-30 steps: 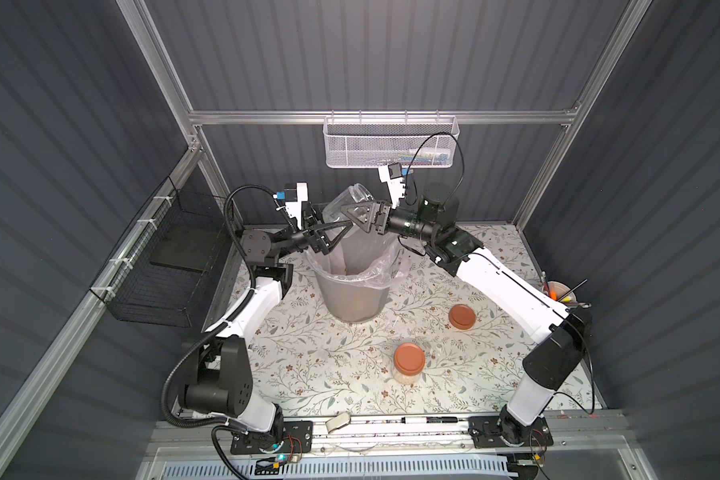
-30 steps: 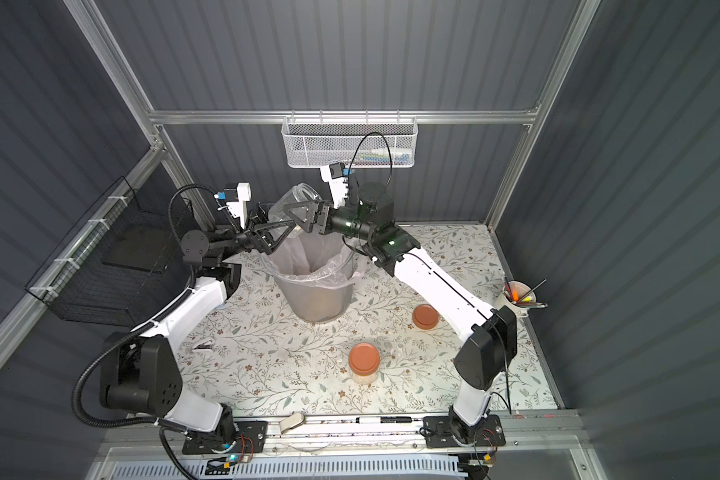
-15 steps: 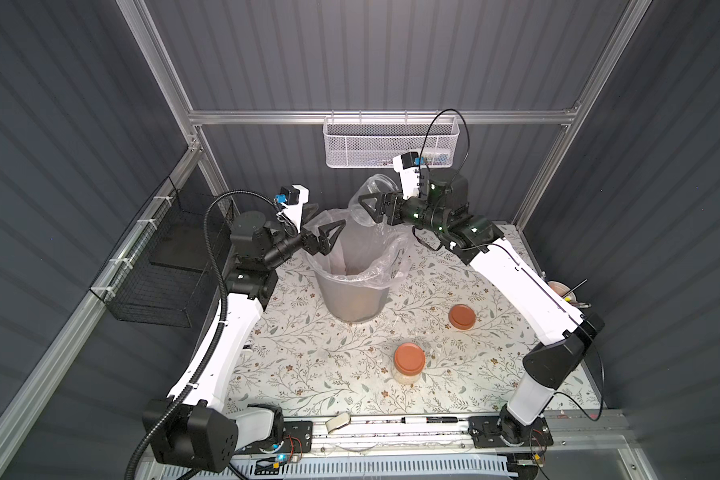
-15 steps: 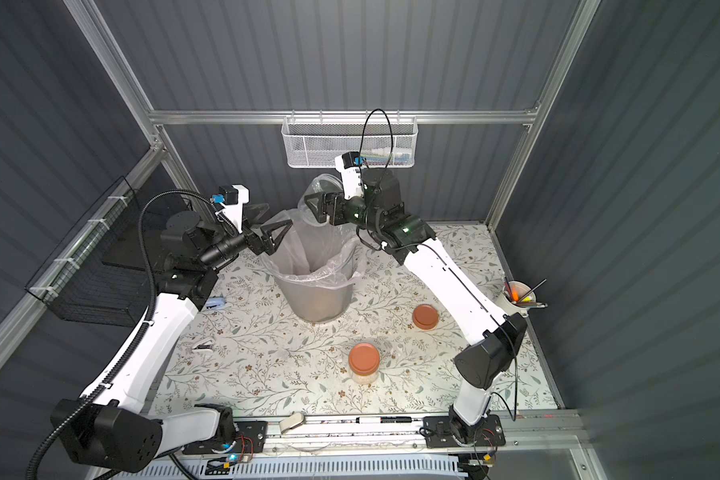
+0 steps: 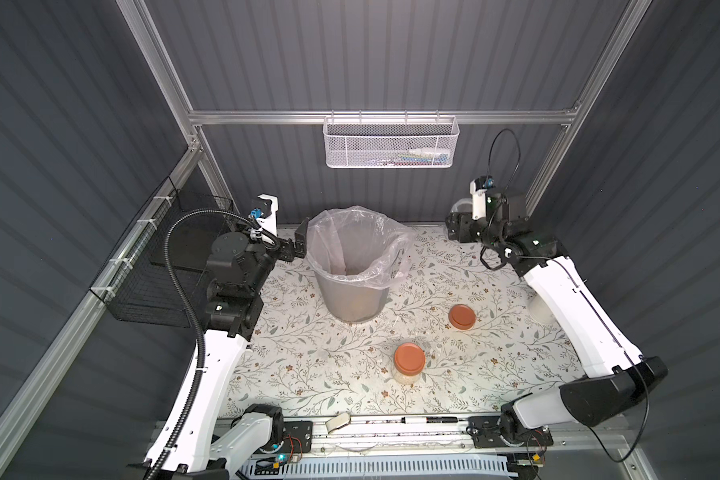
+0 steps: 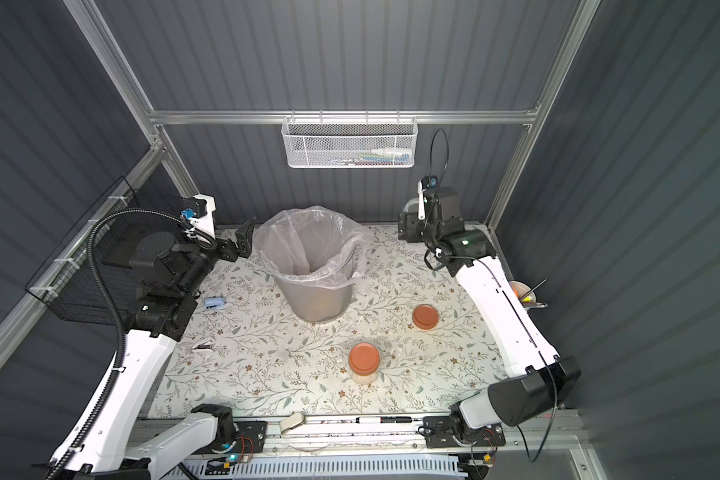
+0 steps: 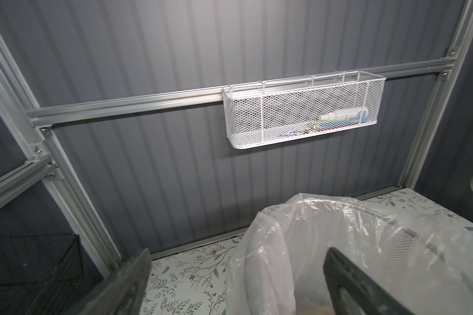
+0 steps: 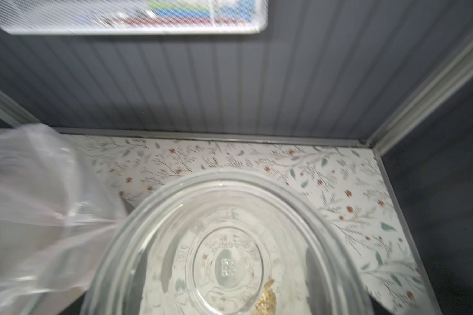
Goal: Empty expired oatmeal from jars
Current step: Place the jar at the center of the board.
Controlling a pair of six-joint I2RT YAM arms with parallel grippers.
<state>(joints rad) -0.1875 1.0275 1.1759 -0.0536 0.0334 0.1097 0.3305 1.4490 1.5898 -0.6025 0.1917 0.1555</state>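
I have the right gripper (image 5: 454,220) clamped around the open jar (image 8: 227,267). It is held off the table (image 5: 308,357) at the far right, to the right of the bin (image 5: 352,291) and not touching it. The right wrist camera looks straight into the jar's mouth, and the dark fingers (image 8: 165,261) show through the glass on either side of the base. The jar is almost bare, with one small clump of oatmeal (image 8: 266,298) clinging inside beside the base.

The left gripper (image 5: 301,240) is spread wide and empty, just beside the bin's left rim and its liner (image 7: 298,231).

The closed jar (image 5: 409,365) stands upright toward the near middle of the table, well apart from both grippers. Its orange cap is on and oatmeal shows through the glass. The loose lid (image 5: 462,316) lies flat a little farther and to the right.

Raised lettering rings the open jar's base, with a small square mark at its centre. I can't read either one. The marker (image 5: 425,420) on the near rail has a label too small to make out. The packets in the wall basket (image 5: 389,143) show coloured stripes but no legible text.
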